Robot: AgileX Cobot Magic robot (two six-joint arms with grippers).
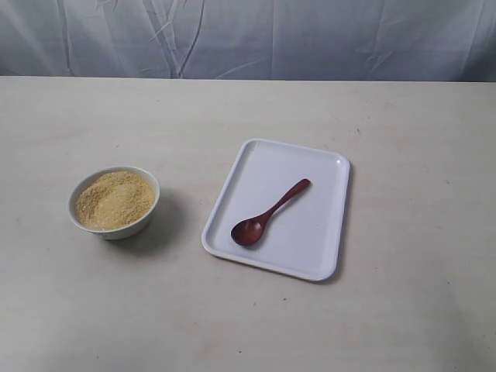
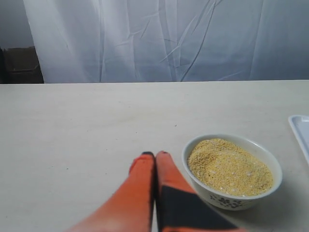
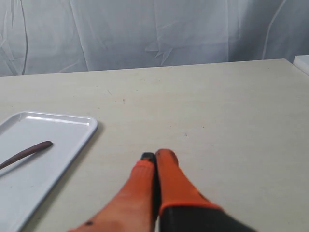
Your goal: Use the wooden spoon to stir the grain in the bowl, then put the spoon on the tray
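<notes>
The small white bowl (image 1: 114,201) stands on the left of the table, heaped with yellow-tan grain (image 1: 115,198). To its right lies the flat white tray (image 1: 322,252), and the dark reddish-brown wooden spoon (image 1: 267,215) rests on it, handle pointing to the far right. Neither gripper shows in the exterior view. In the left wrist view my left gripper (image 2: 155,154) is shut and empty, its orange fingers pressed together just beside the bowl (image 2: 231,199) of grain (image 2: 229,166). My right gripper (image 3: 155,155) is shut and empty over bare table, apart from the tray (image 3: 72,137) and the spoon's handle (image 3: 26,152).
A wrinkled white cloth backdrop (image 1: 248,35) hangs behind the table's far edge. A corner of the tray (image 2: 300,130) shows past the bowl in the left wrist view. A dark box (image 2: 20,63) stands off the table at the far side.
</notes>
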